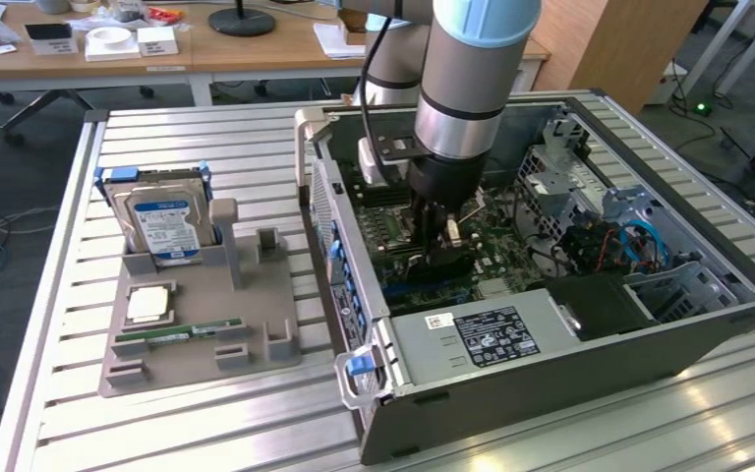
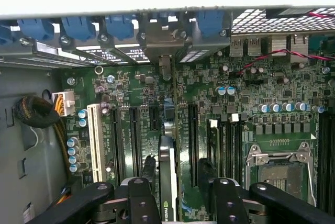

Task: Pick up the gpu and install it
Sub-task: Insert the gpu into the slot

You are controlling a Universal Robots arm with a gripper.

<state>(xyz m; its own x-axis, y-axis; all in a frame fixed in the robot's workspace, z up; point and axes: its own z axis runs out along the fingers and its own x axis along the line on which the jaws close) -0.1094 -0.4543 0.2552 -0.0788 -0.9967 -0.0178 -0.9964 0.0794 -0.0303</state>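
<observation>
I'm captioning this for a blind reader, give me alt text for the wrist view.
The open gripper straddles the gpu, which stands on edge in a slot of the green motherboard, fingers apart on either side. A white slot and an empty CPU socket flank it.

The arm (image 1: 463, 88) runs off the top edge in the exterior view, its upper part unseen, and it covers the middle of the motherboard (image 1: 509, 246) inside the computer case (image 1: 588, 364). The gripper (image 1: 436, 246) dips among the slots there, fingertips lost in dark clutter. In the wrist view the gpu (image 2: 166, 177) stands edge-on between the fingers (image 2: 149, 169), its lower end cut off by the frame; contact with either finger is unclear. Label print on the power supply (image 1: 490, 339) too small to read
</observation>
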